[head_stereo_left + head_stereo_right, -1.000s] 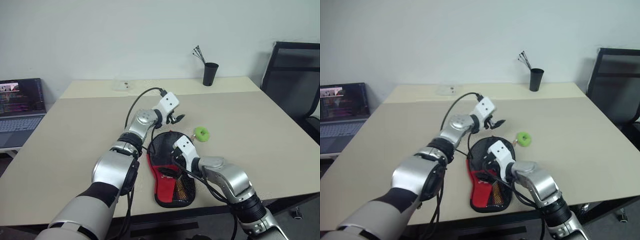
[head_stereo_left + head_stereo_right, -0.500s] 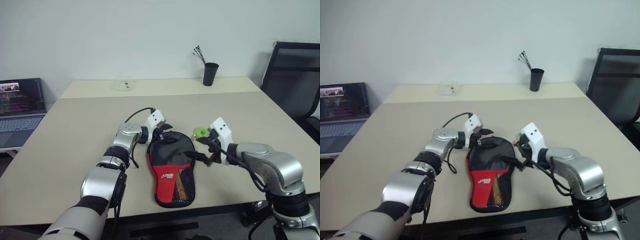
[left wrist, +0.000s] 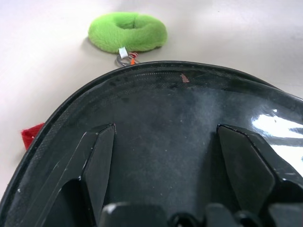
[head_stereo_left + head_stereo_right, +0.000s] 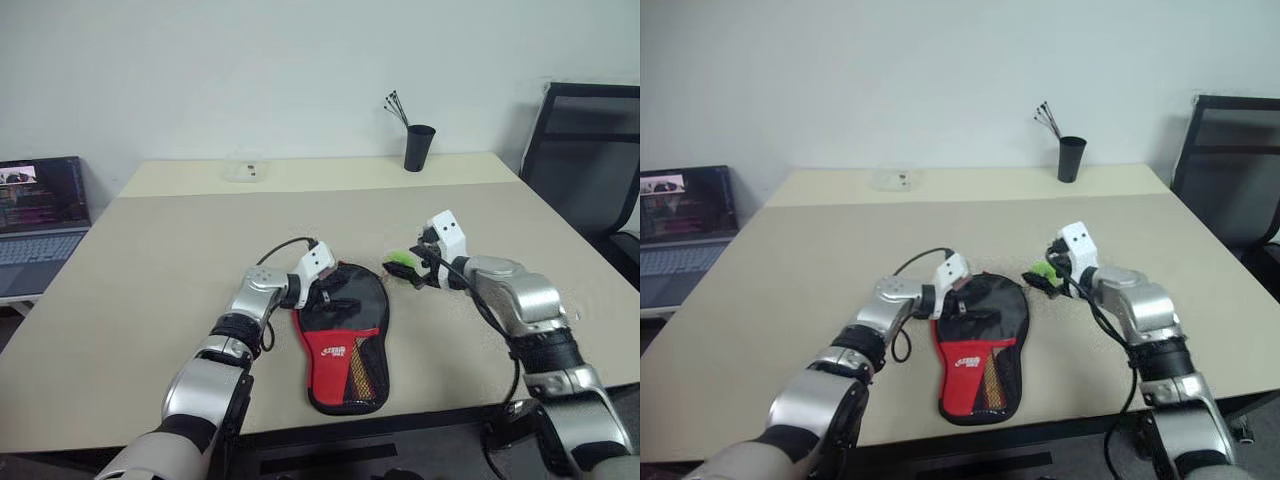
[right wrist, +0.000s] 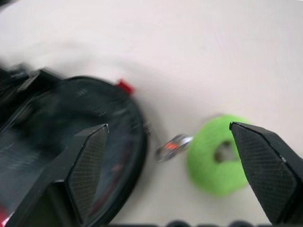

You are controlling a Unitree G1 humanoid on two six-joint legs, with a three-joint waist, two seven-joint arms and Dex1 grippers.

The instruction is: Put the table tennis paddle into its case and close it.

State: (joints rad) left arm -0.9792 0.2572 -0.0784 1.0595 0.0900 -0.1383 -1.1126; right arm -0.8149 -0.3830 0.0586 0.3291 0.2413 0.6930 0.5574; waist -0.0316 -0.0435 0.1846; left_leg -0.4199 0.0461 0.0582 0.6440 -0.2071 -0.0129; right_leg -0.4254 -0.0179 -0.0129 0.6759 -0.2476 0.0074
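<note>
We see the case (image 4: 340, 335) lying flat on the surface (image 4: 150, 260), round end away from us, its green tag (image 4: 401, 263) just beyond the rim. The left gripper (image 4: 327, 297) rests over the round end, jaws apart. The right gripper (image 4: 424, 270) hovers by the tag, jaws wide apart, holding nothing. We cannot tell where the paddle is.

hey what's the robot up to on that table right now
It is working on the case, which lies flat on the table. The left gripper rests open on the case's round black end. The right gripper is open beside the green zipper tag. The case's black face shows in the left wrist view.
</note>
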